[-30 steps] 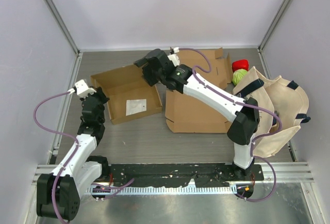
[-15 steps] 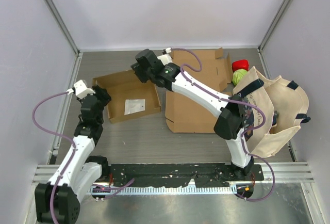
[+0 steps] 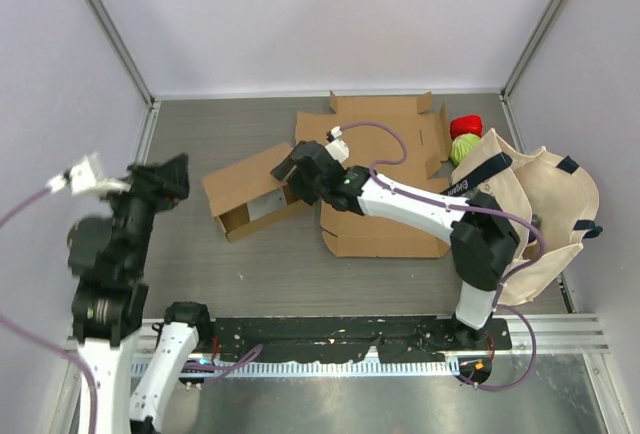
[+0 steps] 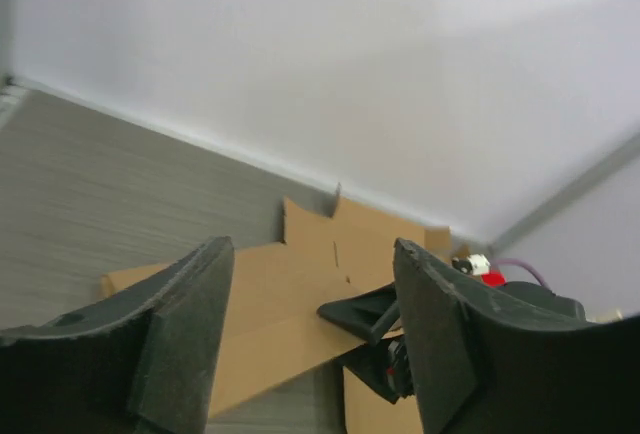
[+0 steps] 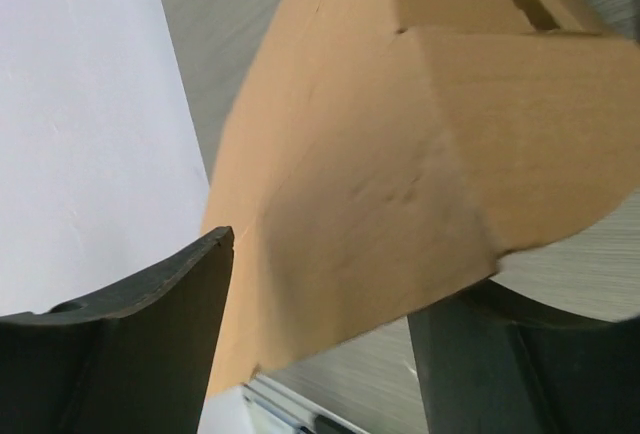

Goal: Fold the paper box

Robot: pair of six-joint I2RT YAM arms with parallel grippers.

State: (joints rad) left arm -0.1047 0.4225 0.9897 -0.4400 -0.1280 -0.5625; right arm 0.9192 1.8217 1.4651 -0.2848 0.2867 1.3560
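Note:
The brown paper box [image 3: 252,189] lies left of centre on the table, its top panel folded down over most of the inside. My right gripper [image 3: 293,176] is at the box's right end. In the right wrist view its jaws [image 5: 325,339] stand wide open, with a panel of the box [image 5: 400,154] close in front of them and not pinched. My left gripper [image 3: 178,176] hangs high above the table, left of the box, open and empty. In the left wrist view [image 4: 312,324] it looks down on the box [image 4: 270,314] and the right gripper [image 4: 385,316].
A flat cardboard sheet [image 3: 390,214] lies under the right arm. A beige tote bag [image 3: 540,214] slumps at the right, with a red and green object [image 3: 463,139] behind it. Walls enclose the table on three sides.
My left gripper let go of the box's left edge, opened and rose up and away. The right gripper came from the box's far side to its right end. The box's panel folded down.

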